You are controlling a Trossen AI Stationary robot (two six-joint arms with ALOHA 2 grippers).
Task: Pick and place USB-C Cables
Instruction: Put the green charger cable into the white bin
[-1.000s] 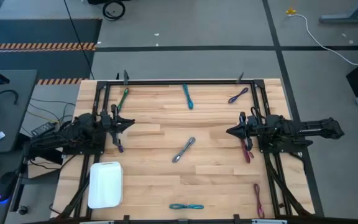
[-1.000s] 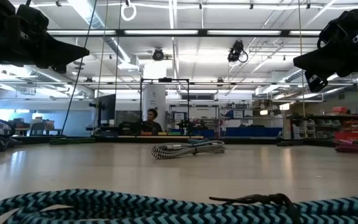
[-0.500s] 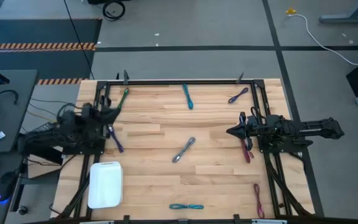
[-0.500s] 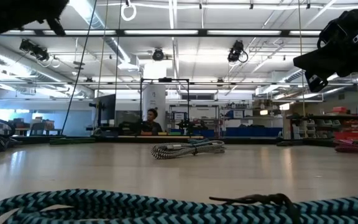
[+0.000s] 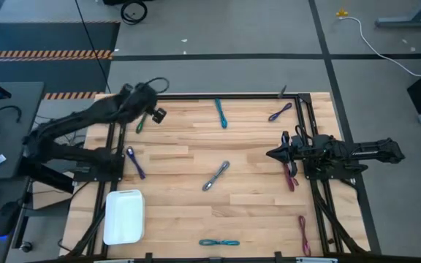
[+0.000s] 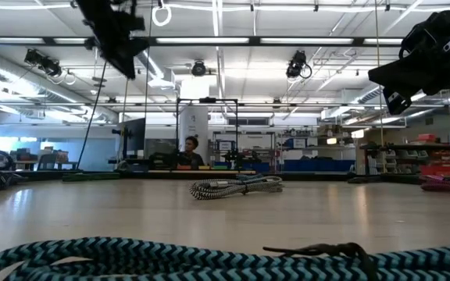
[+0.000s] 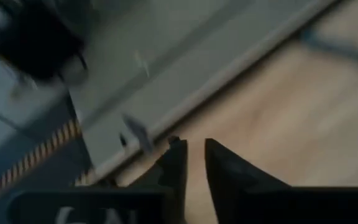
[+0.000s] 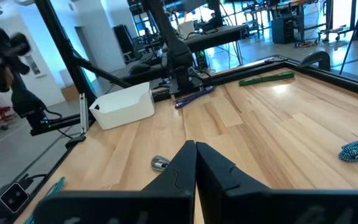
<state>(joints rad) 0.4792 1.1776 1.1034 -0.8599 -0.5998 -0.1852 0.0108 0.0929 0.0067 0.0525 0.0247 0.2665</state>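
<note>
Green cable [image 5: 144, 117] sits just below your left gripper [image 5: 157, 115], fingers a narrow gap apart, empty. Reach step: you descend next. Right gripper [image 5: 270, 154] waits closed.

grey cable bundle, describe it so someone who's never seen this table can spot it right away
Start from the wooden table in the high view and go to its middle, between the two arms. The grey cable bundle lies there alone, slanted, up and to the right of the white tray. It is the only silvery grey one; the others, in green, teal, purple and magenta, lie nearer the table's edges.
</note>
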